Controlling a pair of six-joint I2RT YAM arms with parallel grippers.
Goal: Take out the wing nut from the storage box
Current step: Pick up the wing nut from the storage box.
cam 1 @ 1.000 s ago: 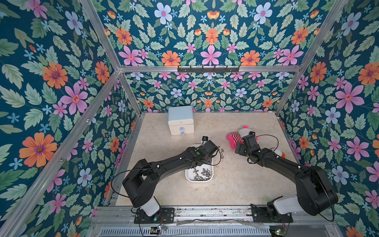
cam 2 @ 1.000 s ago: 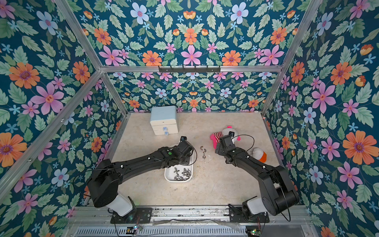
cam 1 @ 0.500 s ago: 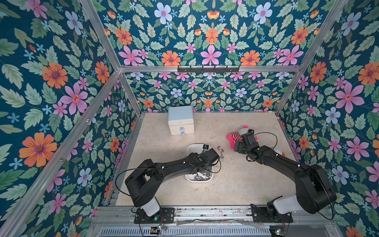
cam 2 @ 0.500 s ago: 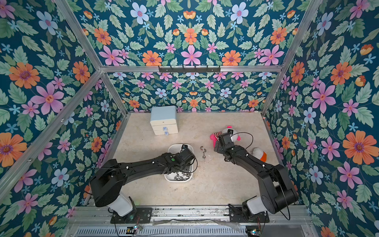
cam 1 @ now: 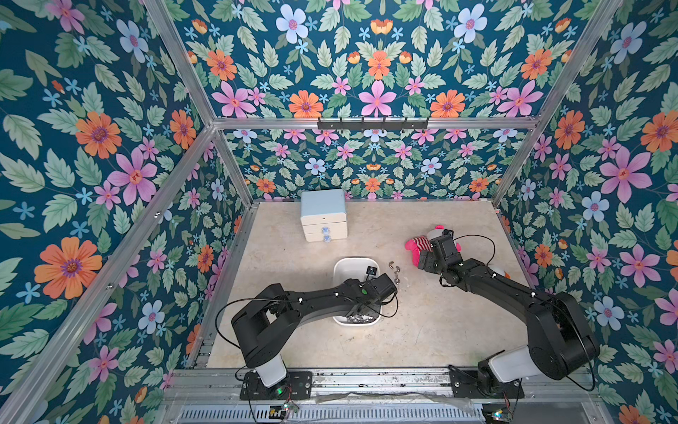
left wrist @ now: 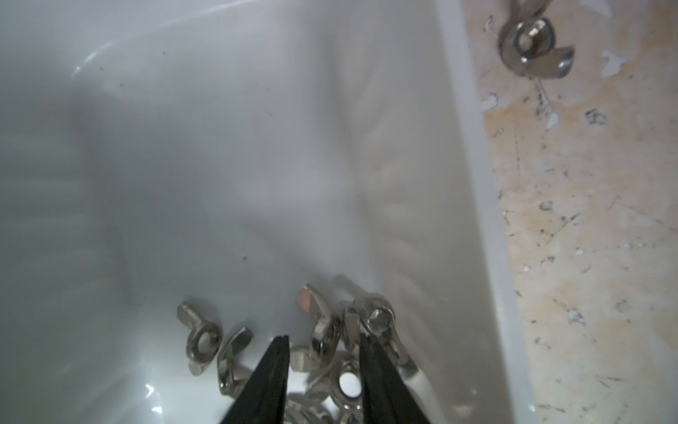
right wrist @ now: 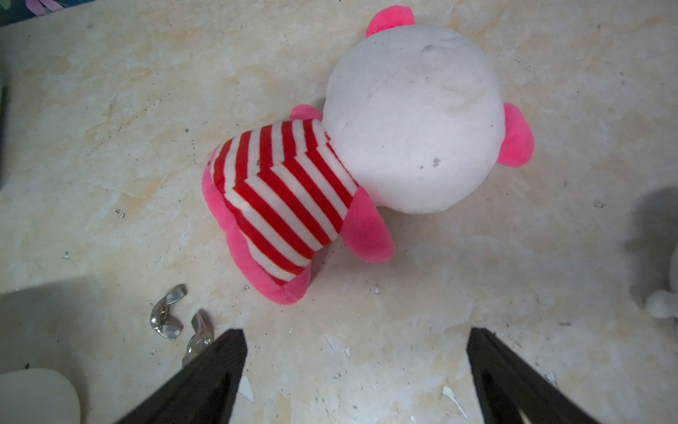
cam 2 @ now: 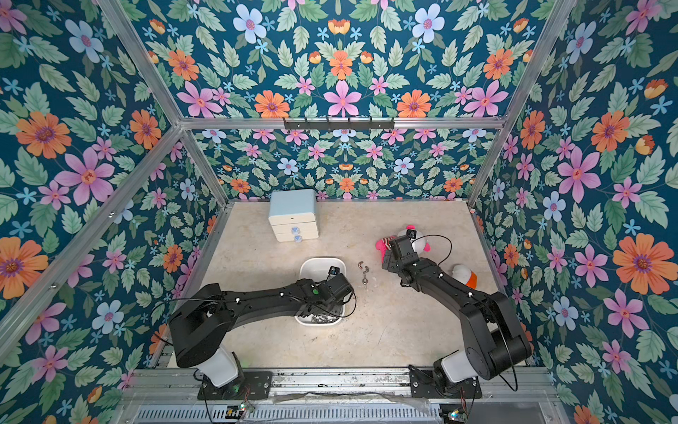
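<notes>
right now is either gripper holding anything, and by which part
The right gripper is open and empty. The left gripper straddles a wing nut in the storage box, a jaw on each side of its middle; whether it is clamped cannot be told.

In a top view, the storage box (cam 1: 353,263) sits mid-worktop (cam 1: 422,330), its long axis running from near edge to far edge. The left arm (cam 1: 323,295) crosses over its middle and the wrist dips into the near half; the jaws are hidden under the wrist. A heap of wing nuts (cam 1: 357,318) shows at the box's near end. A few loose wing nuts (cam 1: 396,272) lie on the worktop just beside the box, on the side facing the right edge. The right arm (cam 1: 488,281) reaches to a pink striped plush toy (cam 1: 416,244) nearer the right edge, and its wrist covers part of the toy. A mini drawer chest (cam 1: 324,216) with a pale-blue top stands by the far edge, toward the far-left corner. A white-orange item (cam 1: 499,271) peeks out behind the right arm; it is unclear what it is.
</notes>
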